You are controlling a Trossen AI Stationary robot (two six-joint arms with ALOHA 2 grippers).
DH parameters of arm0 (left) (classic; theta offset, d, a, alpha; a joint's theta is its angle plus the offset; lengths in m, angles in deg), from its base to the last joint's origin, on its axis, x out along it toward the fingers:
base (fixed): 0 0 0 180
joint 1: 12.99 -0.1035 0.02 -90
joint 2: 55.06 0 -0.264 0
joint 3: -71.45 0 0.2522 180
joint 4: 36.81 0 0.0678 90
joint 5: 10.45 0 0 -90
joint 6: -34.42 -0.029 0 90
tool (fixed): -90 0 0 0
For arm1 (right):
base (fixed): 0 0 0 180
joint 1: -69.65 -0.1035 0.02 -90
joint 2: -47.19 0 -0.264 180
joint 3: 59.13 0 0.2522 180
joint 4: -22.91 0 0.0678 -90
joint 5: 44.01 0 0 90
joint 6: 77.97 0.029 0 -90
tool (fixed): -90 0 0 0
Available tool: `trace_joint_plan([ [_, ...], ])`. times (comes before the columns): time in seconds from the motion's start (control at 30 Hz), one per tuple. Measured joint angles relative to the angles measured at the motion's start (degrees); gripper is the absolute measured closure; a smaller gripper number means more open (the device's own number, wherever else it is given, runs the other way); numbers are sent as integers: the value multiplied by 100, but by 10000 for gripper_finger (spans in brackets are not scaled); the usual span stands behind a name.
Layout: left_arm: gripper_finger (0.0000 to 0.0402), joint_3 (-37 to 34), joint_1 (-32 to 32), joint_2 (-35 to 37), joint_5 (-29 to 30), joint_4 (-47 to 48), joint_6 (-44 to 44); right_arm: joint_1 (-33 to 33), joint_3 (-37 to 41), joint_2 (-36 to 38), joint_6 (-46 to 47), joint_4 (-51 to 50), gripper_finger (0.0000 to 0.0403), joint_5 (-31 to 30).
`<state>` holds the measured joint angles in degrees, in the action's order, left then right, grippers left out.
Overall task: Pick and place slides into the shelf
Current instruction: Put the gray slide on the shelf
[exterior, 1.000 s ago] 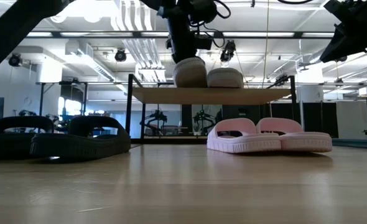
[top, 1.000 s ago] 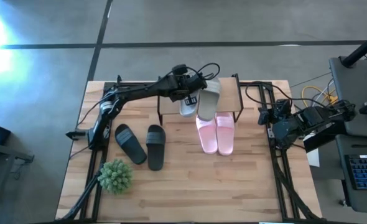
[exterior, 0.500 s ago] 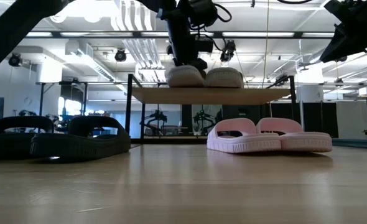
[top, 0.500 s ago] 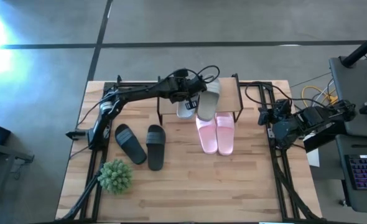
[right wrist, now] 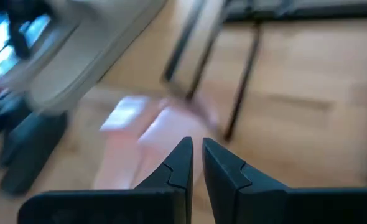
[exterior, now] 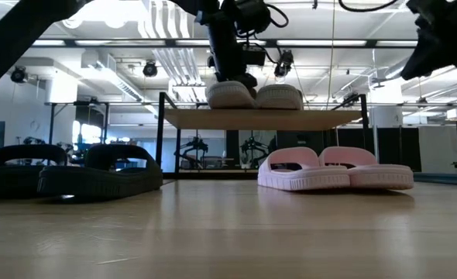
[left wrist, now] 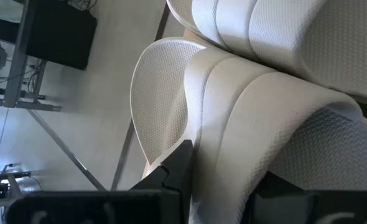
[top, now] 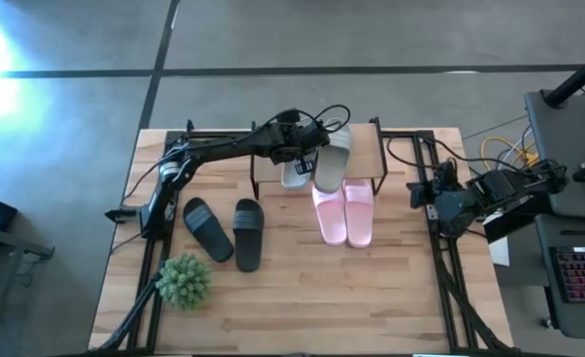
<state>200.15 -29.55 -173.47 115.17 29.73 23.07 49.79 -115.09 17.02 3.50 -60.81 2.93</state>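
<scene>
The shelf (top: 364, 149) stands at the table's far middle, and two grey-white slides rest soles down on its board (exterior: 306, 118). My left gripper (top: 298, 157) is over the left one (exterior: 229, 94) and shut on it; the second slide (top: 333, 157) lies beside it. The pink pair (top: 345, 212) lies on the table in front of the shelf, toes partly under it. The black pair (top: 223, 230) lies to the left. My right gripper (top: 418, 188) hovers at the table's right edge, fingers almost together, holding nothing. My left gripper holds the grey-white slide by its wide ribbed strap (left wrist: 233, 124), pinched between the two fingers (left wrist: 178, 163), one at each edge of the strap. It comes from above, pointing down. The slide sits flat on the shelf board, next to its partner.
A green spiky plant ball (top: 183, 281) sits at the table's near left. Black frame rails run along the table's left and right edges. Bare wood lies in the near middle and near right of the table (top: 302, 307).
My left gripper moved down and a little toward the table's left, lowering the grey-white slide from a raised position onto the shelf board beside the other one, then stayed still, shut on it. My right arm shifted slightly.
</scene>
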Motion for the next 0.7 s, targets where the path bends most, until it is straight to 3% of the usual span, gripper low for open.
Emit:
trace_joint_plan([
  [0.13,353,5,1,24,2,26,-228,1,0,12,-815,1092,374,248],
  [0.27,353,-28,52,169,-73,110,-433,18,0,-1,-1458,1967,374,-65],
  [0.4,353,-151,95,238,-200,177,-449,41,0,1,-1584,2142,374,-480],
  [0.57,353,-242,164,243,-179,174,-411,39,0,1,-1570,2121,374,-449],
  [0.7,353,-522,179,256,499,-306,-387,39,0,-3,-1566,2104,374,-450],
])
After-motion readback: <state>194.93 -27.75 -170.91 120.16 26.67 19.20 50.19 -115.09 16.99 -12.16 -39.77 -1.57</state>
